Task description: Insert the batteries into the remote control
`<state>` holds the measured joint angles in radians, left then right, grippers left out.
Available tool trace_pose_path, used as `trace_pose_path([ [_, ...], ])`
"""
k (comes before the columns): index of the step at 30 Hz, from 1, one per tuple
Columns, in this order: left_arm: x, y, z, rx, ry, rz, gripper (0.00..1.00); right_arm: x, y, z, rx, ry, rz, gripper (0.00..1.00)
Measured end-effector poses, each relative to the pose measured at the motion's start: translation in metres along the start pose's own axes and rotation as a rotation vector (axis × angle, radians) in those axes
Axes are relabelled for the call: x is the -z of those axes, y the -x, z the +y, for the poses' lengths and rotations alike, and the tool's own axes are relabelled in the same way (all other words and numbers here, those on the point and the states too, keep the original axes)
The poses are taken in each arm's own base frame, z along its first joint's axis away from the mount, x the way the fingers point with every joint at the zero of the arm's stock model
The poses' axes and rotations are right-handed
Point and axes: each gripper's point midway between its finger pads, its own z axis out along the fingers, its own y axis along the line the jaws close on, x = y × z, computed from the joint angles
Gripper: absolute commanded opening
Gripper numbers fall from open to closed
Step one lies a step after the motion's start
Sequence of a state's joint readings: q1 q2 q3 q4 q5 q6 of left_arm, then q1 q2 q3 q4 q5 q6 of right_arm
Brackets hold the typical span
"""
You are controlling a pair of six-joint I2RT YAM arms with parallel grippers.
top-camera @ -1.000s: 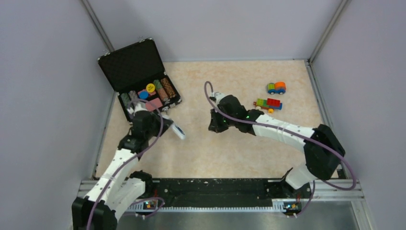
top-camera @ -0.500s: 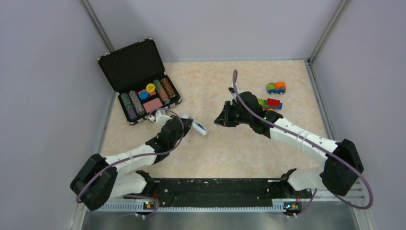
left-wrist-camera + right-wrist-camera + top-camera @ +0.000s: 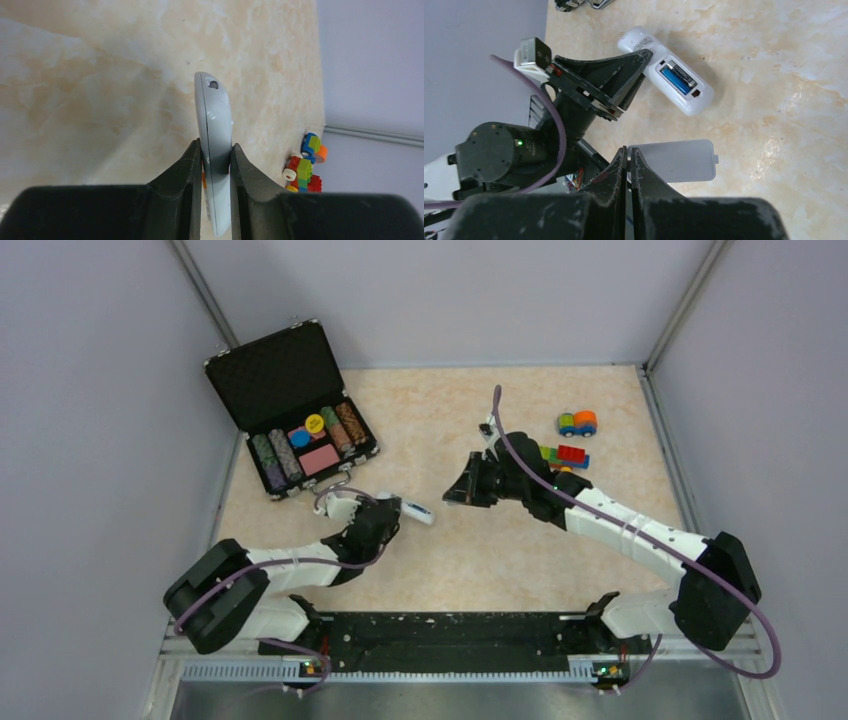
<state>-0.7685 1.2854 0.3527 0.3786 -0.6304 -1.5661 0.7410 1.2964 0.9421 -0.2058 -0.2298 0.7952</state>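
Near the middle of the worktop (image 3: 500, 570), the left hand (image 3: 216, 147) clamps the remote control (image 3: 674, 85), whose open bay shows a blue battery (image 3: 675, 80) seated, while the right hand (image 3: 629, 155) pinches the battery cover (image 3: 674, 161), apparently the part left to fit.

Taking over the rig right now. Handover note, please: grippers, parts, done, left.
Left gripper: shut on the remote control, clamped near its middle.
Right gripper: shut on the thin white battery cover, held off the remote and just beside it.
Done: the remote's back is open and the blue battery sits inside.
Unclear: no second battery can be made out in any view.
Left: confirm or load the second cell, then probably refit the cover.
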Motion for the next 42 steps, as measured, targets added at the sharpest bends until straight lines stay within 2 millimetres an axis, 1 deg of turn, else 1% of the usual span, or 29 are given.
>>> trace_pose_path([
  [2, -0.001, -0.005, 0.012, 0.002, 0.031, 0.008, 0.12, 0.000, -0.001, 0.001, -0.011, 0.005, 0.004, 0.00],
  [4, -0.001, -0.009, 0.023, 0.002, 0.061, 0.015, 0.22, 0.000, -0.001, 0.002, -0.019, 0.009, 0.007, 0.00],
  [6, -0.001, -0.011, 0.027, 0.018, 0.075, 0.019, 0.30, 0.001, -0.002, 0.004, -0.029, 0.014, 0.013, 0.00],
  [11, 0.002, -0.015, 0.036, 0.067, 0.104, 0.030, 0.59, 0.001, -0.004, 0.007, -0.053, 0.027, 0.025, 0.00],
  [13, 0.005, -0.017, 0.045, 0.076, 0.126, 0.039, 0.66, 0.001, -0.004, 0.008, -0.062, 0.031, 0.028, 0.00],
  [15, 0.008, -0.017, 0.043, 0.112, 0.121, 0.041, 0.70, 0.002, -0.005, 0.009, -0.073, 0.035, 0.032, 0.00],
  [18, 0.017, -0.018, 0.043, 0.126, 0.135, 0.059, 0.72, 0.003, -0.003, 0.010, -0.095, 0.041, 0.034, 0.00],
  [22, 0.033, -0.015, 0.051, 0.090, 0.193, 0.087, 0.74, 0.004, 0.000, 0.014, -0.127, 0.063, 0.037, 0.00],
  [25, 0.047, -0.009, 0.054, 0.050, 0.238, 0.104, 0.75, 0.005, 0.003, 0.021, -0.149, 0.100, 0.038, 0.00],
  [27, 0.057, -0.004, 0.052, 0.029, 0.241, 0.120, 0.75, 0.007, 0.004, 0.028, -0.161, 0.129, 0.044, 0.00],
  [29, 0.066, 0.001, 0.046, 0.004, 0.211, 0.137, 0.75, 0.008, 0.005, 0.036, -0.171, 0.166, 0.052, 0.00],
  [33, 0.082, 0.005, 0.013, -0.089, 0.017, 0.196, 0.76, 0.014, 0.008, 0.056, -0.188, 0.257, 0.066, 0.00],
  [34, 0.088, 0.004, 0.002, -0.130, -0.057, 0.220, 0.76, 0.017, 0.009, 0.062, -0.192, 0.281, 0.068, 0.00],
  [37, 0.112, 0.004, -0.040, -0.239, -0.315, 0.263, 0.80, 0.028, 0.016, 0.081, -0.199, 0.355, 0.069, 0.00],
  [40, 0.145, 0.014, -0.082, -0.337, -0.566, 0.255, 0.82, 0.048, 0.033, 0.114, -0.189, 0.470, 0.045, 0.00],
  [42, 0.166, 0.019, -0.106, -0.393, -0.687, 0.248, 0.83, 0.066, 0.046, 0.140, -0.173, 0.563, 0.021, 0.00],
])
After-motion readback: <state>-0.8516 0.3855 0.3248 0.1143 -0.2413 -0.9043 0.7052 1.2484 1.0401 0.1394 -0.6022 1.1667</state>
